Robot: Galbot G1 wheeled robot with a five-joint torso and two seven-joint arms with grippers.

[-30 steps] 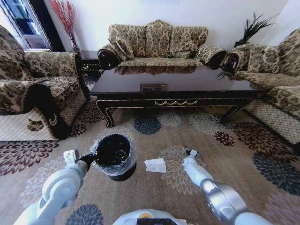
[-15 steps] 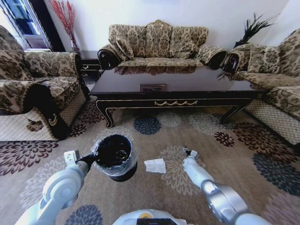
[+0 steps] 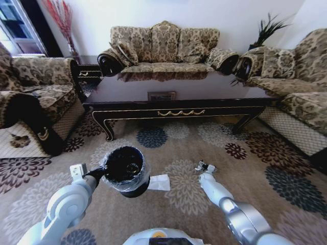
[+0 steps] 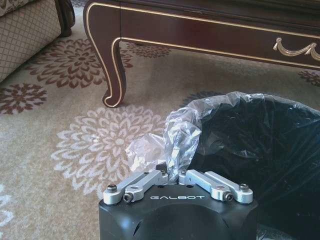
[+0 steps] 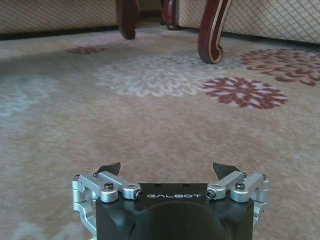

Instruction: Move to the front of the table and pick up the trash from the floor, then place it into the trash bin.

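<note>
Reading GALBOT, left gripper (image 4: 171, 175) pinches trash bin (image 4: 260, 145) liner.

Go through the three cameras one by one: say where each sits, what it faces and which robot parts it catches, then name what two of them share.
Head view: high on the robot, looking forward and down at the table, floor, trash bin and white napkin; both arms show.
Left wrist view: behind the left claw, shut on the bin's liner, facing a table leg.
Right wrist view: low over the carpet behind the open right claw, facing furniture legs.
Shared: head and left wrist views both show bin and table.
</note>
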